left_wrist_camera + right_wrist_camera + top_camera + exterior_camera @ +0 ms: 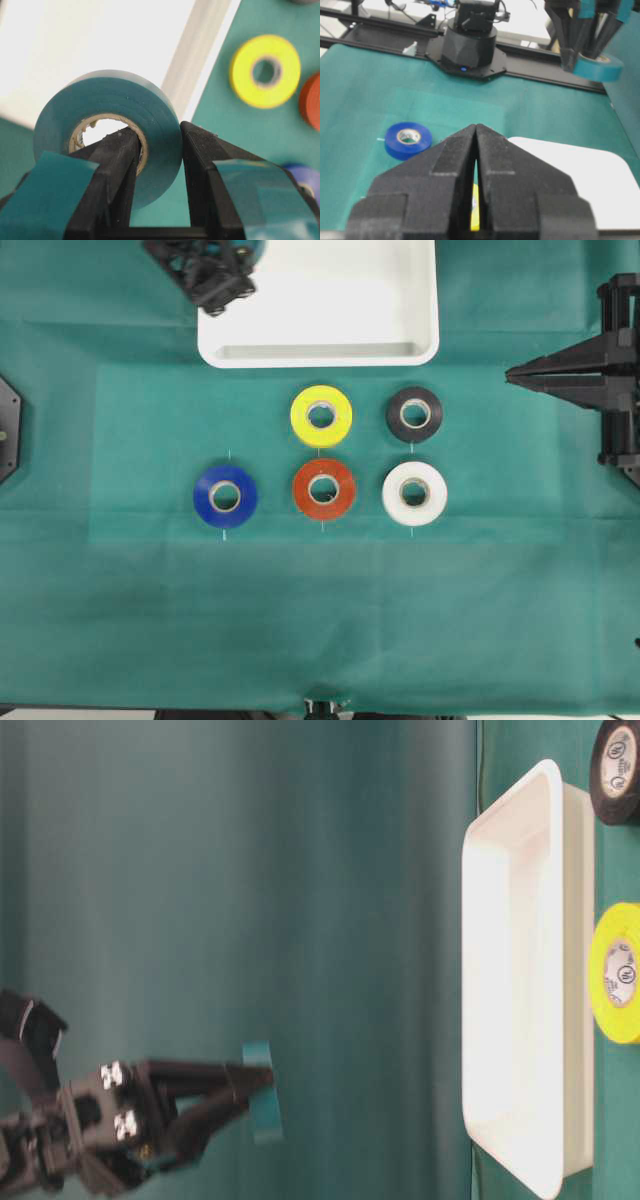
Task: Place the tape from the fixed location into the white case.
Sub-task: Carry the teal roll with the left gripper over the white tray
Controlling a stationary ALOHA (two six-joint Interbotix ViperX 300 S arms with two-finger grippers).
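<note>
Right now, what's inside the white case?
Nothing shows in the white case: its visible floor is bare. The left gripper, holding the teal tape above, covers the case's left edge overhead, so that corner is unseen.

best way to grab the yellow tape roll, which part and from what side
Probably from straight above: the yellow roll lies flat on the cloth with its core hole facing up. Put one finger down into the hole and the other outside, pinching the ring wall on its left side, away from the black roll.

Table w/ green cloth point(120, 620) is occupied by white case point(425, 345) & yellow point(321, 416), black point(414, 414), blue point(225, 496), red point(323, 489), white point(414, 493) rolls.
</note>
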